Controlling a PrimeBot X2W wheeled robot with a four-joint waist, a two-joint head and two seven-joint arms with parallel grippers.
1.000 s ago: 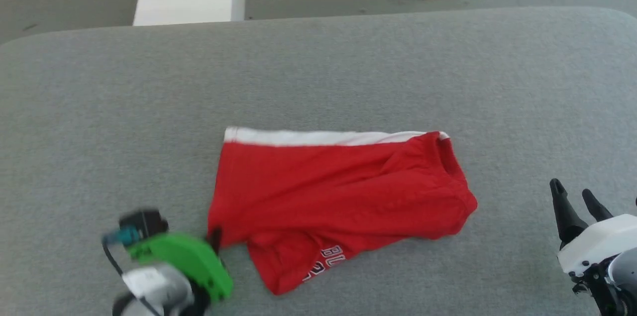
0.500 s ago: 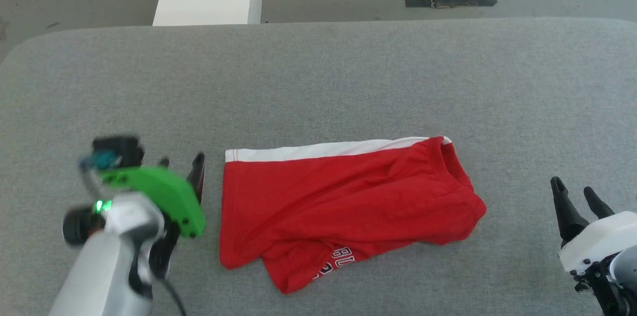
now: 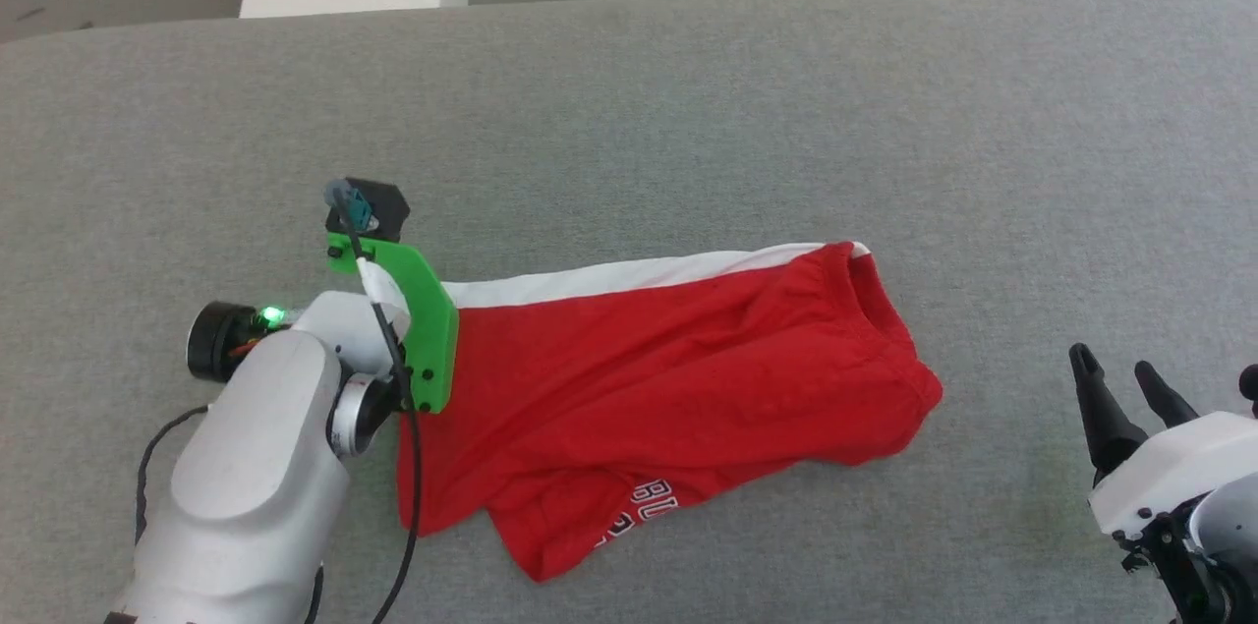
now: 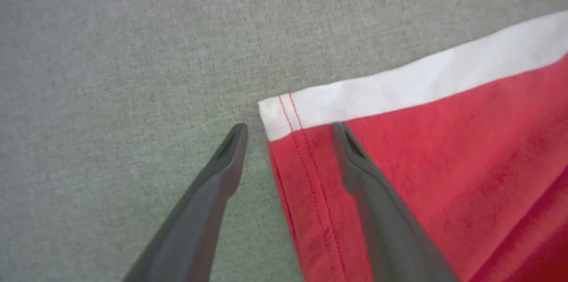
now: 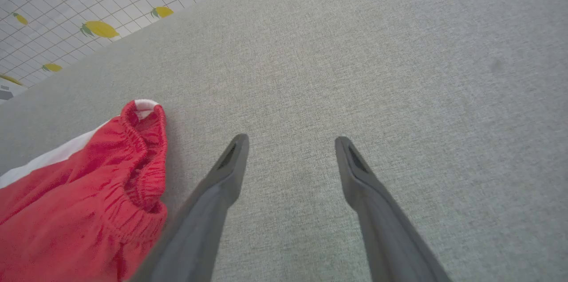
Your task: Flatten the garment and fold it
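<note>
The bright red soft fabric shorts with a white side stripe [image 3: 668,378] are lying rumpled near the middle of the grey cloth-covered table [image 3: 688,113], waistband [image 5: 142,157] to the right. The left gripper [image 4: 288,125] is hovering with fingers spread, straddling the far-left hem corner [image 4: 277,113]. The right gripper [image 3: 1113,359] is waiting, also spread, right of the waistband. The cloth looks light and limp, so that stitched corner is offering the firmest pinch.

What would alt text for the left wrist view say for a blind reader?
The open left pincer straddles the hem corner of red shorts with a white stripe, which lie on a grey surface.
</note>
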